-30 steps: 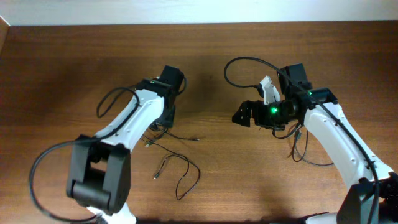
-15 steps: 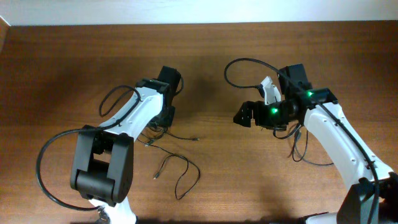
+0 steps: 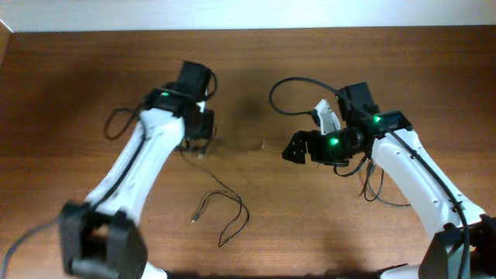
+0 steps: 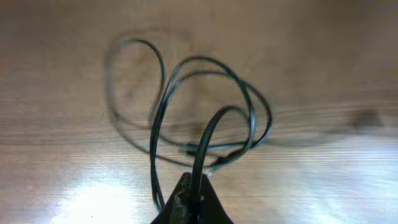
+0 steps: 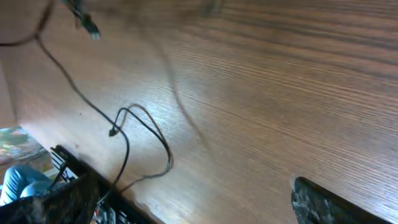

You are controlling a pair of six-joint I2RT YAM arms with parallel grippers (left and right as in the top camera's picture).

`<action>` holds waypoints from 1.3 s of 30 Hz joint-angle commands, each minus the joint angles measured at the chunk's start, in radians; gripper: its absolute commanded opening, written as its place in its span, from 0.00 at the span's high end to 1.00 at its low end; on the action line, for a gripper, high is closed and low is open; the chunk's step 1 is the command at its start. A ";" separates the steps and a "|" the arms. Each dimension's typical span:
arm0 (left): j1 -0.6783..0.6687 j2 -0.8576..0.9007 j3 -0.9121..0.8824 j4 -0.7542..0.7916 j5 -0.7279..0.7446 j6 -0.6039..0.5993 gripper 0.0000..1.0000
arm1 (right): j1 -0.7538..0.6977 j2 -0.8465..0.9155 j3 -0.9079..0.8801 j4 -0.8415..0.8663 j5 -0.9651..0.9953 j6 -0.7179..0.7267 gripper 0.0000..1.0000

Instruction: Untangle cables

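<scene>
Plainly, the left gripper point(image 4: 191, 190) has its jaws pressed together on one thin black strand of the cables point(image 4: 208, 93), pinched at the very fingertips. From that pinch the cord fans out into several overlapping loops above the wooden table point(image 4: 323, 50); whether the loops are lifted clear or brushing the surface I cannot tell. Seen from overhead, a long tail runs from under that gripper toward the front of the table. It ends in a loose open curl with a small plug end point(image 3: 194, 219) lying flat. The right gripper point(image 3: 297, 147) stands with its jaws wide apart and nothing between them, well apart from the cables and turned toward the middle of the table. By my judgement these cords are light and flexible but somewhat springy, so they tend to keep their curls and loops. Tugging a mid-strand is likely to draw the loops tight instead of freeing them. The sheath looks thin and smooth, so a fingertip pinch may slip. The better hold is just behind the plug end, where the thicker body gives purchase, with the other claw steadying a strand beside a crossing
</scene>
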 commanded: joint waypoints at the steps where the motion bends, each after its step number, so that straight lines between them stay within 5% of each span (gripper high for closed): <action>1: 0.068 -0.165 0.027 -0.005 0.100 -0.106 1.00 | 0.005 -0.008 -0.002 0.007 -0.017 -0.012 0.01; 13: 0.263 -0.299 0.027 -0.065 0.644 -0.122 1.00 | 0.005 -0.008 -0.002 0.043 -0.330 -0.179 0.01; 25: 0.264 -0.299 0.027 -0.065 0.567 -0.188 1.00 | 0.115 -0.008 -0.003 0.053 -0.300 -0.197 0.01; 39: 0.263 -0.299 0.027 -0.122 0.695 -0.239 1.00 | 0.299 0.087 -0.003 0.277 -0.117 -0.076 0.01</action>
